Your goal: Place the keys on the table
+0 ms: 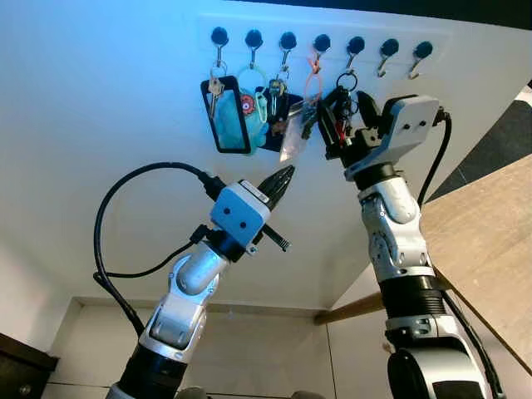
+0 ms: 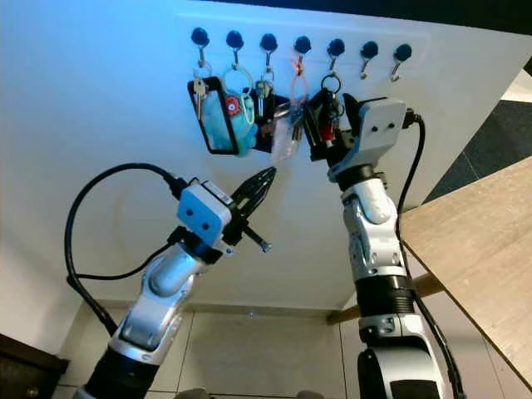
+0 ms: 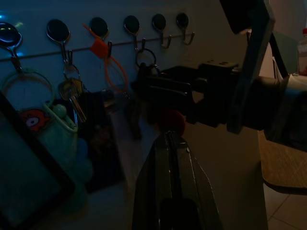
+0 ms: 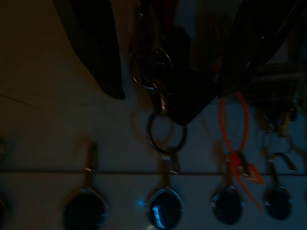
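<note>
A dark bunch of keys (image 1: 339,112) with a red tag hangs by its ring (image 4: 165,129) from the fifth hook (image 1: 356,43) of a wall rack. My right gripper (image 1: 347,116) is raised to it, open, one finger on each side of the bunch; whether they touch it is unclear. My left gripper (image 1: 287,173) is lifted below the rack, shut and empty, pointing up at the hanging items. In the left wrist view its fingers (image 3: 170,158) aim at the bunch (image 3: 144,91). The wooden table (image 1: 490,241) lies at the right.
Other hooks carry a black-framed teal pouch (image 1: 226,116), a teal ring with a charm (image 1: 252,104), more keys (image 1: 274,100) and an orange loop (image 1: 313,83) with a clear tag. Two hooks at the right are bare. A dark cabinet (image 1: 21,374) stands low left.
</note>
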Motion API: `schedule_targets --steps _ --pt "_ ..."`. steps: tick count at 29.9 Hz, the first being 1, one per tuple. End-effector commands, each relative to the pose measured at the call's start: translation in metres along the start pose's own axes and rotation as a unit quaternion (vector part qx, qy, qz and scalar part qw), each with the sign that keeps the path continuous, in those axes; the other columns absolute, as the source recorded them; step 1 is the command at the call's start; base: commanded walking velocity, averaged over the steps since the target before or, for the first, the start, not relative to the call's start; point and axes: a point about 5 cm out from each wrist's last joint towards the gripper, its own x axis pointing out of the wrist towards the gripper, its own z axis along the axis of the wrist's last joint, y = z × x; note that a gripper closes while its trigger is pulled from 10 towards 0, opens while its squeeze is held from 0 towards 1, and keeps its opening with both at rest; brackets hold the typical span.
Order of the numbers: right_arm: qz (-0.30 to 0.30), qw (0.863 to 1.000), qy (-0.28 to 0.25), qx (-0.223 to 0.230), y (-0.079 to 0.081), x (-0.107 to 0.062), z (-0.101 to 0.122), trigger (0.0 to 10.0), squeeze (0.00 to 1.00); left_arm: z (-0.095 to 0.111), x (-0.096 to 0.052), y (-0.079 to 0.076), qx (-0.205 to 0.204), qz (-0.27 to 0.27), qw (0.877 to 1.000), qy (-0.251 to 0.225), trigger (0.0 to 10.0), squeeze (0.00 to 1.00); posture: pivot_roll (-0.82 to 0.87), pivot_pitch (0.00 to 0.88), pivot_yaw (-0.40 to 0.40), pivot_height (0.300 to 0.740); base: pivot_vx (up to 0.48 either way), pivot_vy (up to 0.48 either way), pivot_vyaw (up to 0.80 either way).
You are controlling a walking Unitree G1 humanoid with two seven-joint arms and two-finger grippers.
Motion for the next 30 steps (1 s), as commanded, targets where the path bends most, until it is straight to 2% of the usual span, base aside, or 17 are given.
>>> schedule_targets --steps 1,12,20,21,23,24,25,26,30 --pt "-0.022 1.000 -0.010 -0.003 -0.006 -0.003 0.004 10.0 0.00 0.001 -0.001 -0.004 0.001 -0.008 1.000 0.003 10.0 0.00 0.07 0.074 -0.063 0.740 0.000 0.000 0.00" --pt "-0.030 0.999 -0.029 -0.006 -0.005 -0.006 0.010 10.0 0.00 0.001 -0.001 -0.006 -0.002 -0.012 1.000 0.003 10.0 0.00 0.07 0.078 -0.058 0.740 0.000 0.000 0.00" --pt "0.000 1.000 -0.013 0.003 0.005 0.002 0.007 10.0 0.00 0.001 -0.001 -0.006 0.000 -0.013 1.000 0.005 10.0 0.00 0.08 0.077 -0.062 0.740 0.000 0.000 0.00" --pt "0.003 1.000 -0.008 0.006 0.006 0.002 0.005 8.5 0.00 0.001 -0.001 -0.006 0.000 -0.013 1.000 0.006 10.0 0.00 0.08 0.077 -0.062 0.740 0.000 0.000 0.00" --pt "0.004 1.000 -0.006 0.007 0.006 0.002 0.004 8.5 0.00 0.001 -0.001 -0.006 0.000 -0.013 1.000 0.006 10.0 0.00 0.08 0.077 -0.062 0.740 0.000 0.000 0.00" --pt "0.006 1.000 -0.004 0.009 0.007 0.002 0.004 3.4 0.00 0.001 -0.001 -0.006 0.000 -0.013 1.000 0.007 10.0 0.00 0.08 0.077 -0.062 0.740 0.000 0.000 0.00" --pt "0.008 1.000 -0.002 0.012 0.007 0.002 0.003 2.3 0.00 0.001 -0.001 -0.006 0.000 -0.013 1.000 0.007 10.0 0.00 0.08 0.077 -0.062 0.740 0.000 0.000 0.00" --pt "0.010 1.000 -0.001 0.014 0.008 0.002 0.003 0.0 0.00 0.001 -0.002 -0.006 0.000 -0.014 1.000 0.007 10.0 0.00 0.08 0.077 -0.062 0.740 0.000 0.000 0.00" --pt "0.013 1.000 0.003 0.017 0.008 0.003 0.002 0.0 0.00 0.000 -0.001 -0.007 -0.001 -0.016 1.000 0.009 10.0 0.00 0.07 0.078 -0.062 0.740 0.000 0.000 0.00"
